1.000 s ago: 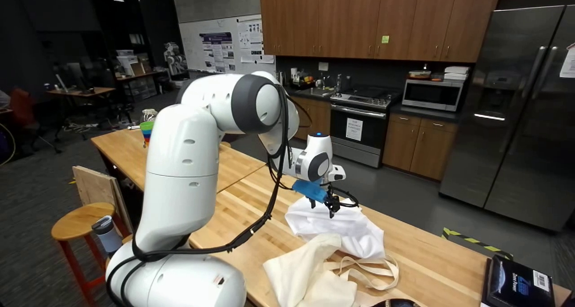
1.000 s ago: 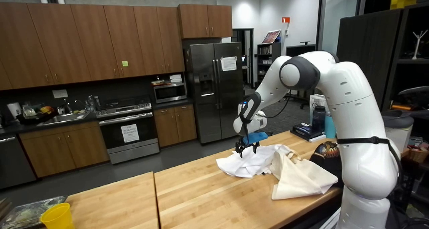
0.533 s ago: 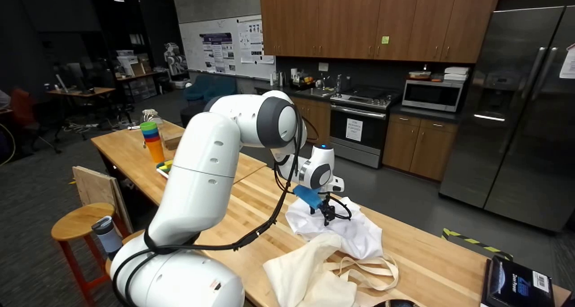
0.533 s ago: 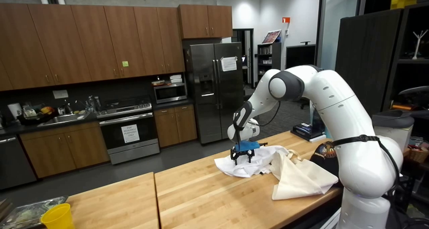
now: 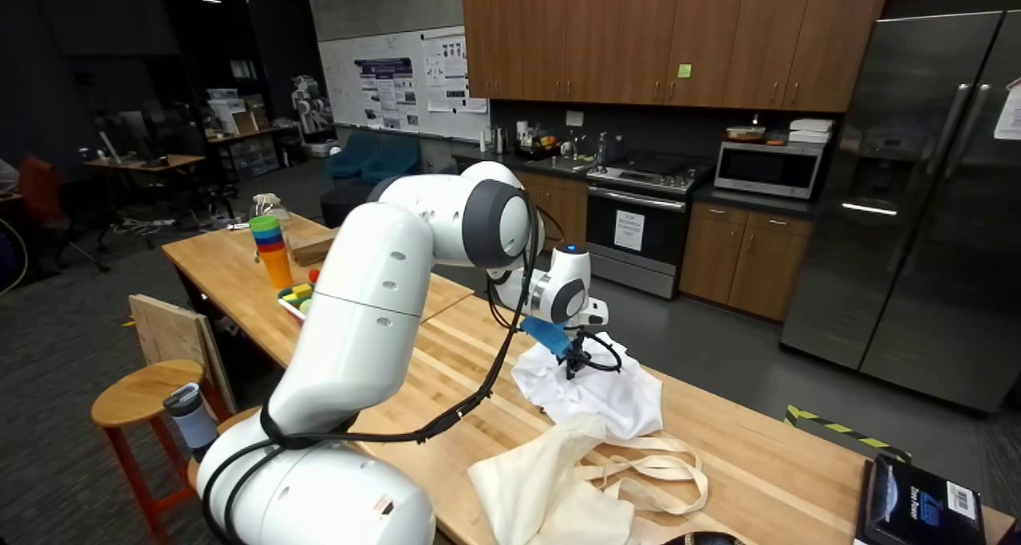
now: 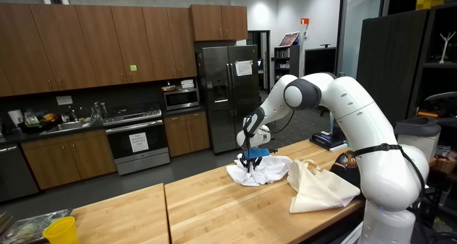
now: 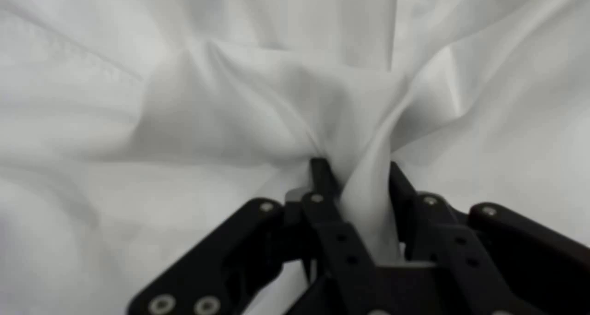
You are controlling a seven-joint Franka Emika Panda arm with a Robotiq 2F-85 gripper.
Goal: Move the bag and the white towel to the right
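Observation:
The white towel (image 5: 618, 405) lies rumpled on the table in both exterior views and fills the wrist view. Dipping into its middle, my gripper (image 7: 356, 163) has its jaws drawn together around a bunched fold, which rises between the two black fingers (image 7: 322, 174). In an exterior view the gripper (image 6: 251, 168) points down, with cloth gathered round its tips. Beside the towel is the bag (image 6: 317, 190), a cream-beige tote spread flat and slightly creased. Its loop handles (image 5: 666, 469) trail over the table near the towel's edge. The bag is out of the wrist view.
A black box (image 5: 921, 501) stands at the far end of the table, with a dark patterned item (image 6: 346, 162) behind the bag. Stacked coloured cups (image 5: 273, 258) stand on the adjoining table, where a yellow cup (image 6: 62, 231) also shows. The arm reaches above the tabletop.
My gripper came down onto the white towel and its jaws moved together, gathering cloth. The towel's edge drew in, away from the bag's handles. The bag stayed in place.

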